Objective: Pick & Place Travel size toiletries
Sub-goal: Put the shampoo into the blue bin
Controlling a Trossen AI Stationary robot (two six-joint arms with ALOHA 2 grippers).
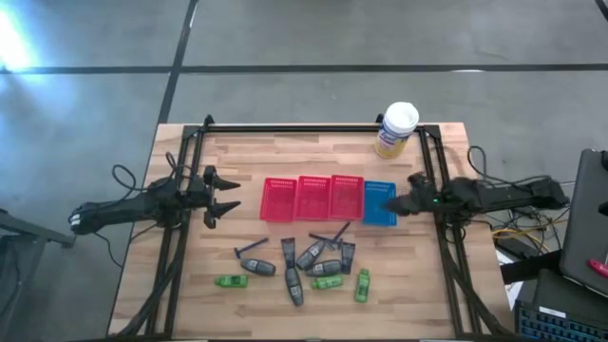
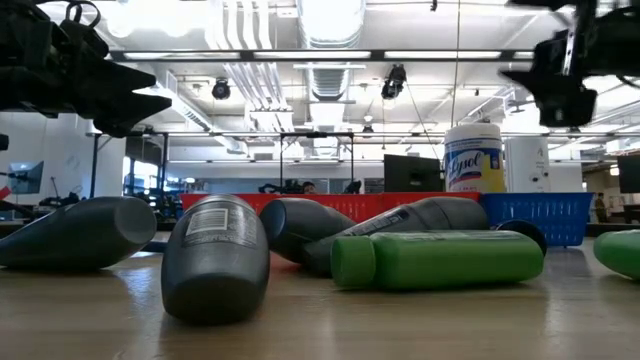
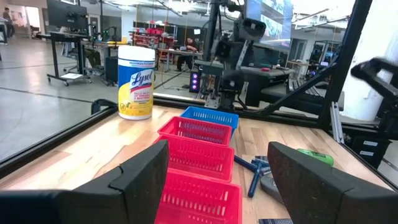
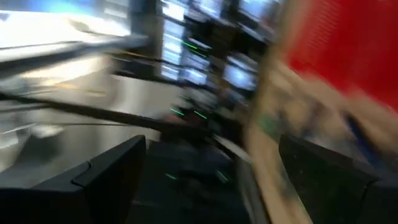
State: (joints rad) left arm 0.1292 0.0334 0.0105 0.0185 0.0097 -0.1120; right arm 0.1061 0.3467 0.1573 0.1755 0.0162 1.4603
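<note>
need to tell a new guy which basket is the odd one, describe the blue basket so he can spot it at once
Start from the row of four plastic baskets across the middle of the wooden table. The blue basket sits at the end of that row nearest the right arm, just in front of the white-and-yellow canister. It is the only blue one; its three neighbours are red baskets.

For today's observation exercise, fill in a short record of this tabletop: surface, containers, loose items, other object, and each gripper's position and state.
surface: wooden table
containers: three red baskets and one blue basket in a row
loose items: toiletries scattered in front of the baskets, none in a basket
other object: wipes canister at the far edge
left gripper: open, empty, left of the baskets
right gripper: open, empty, over the blue basket
</note>
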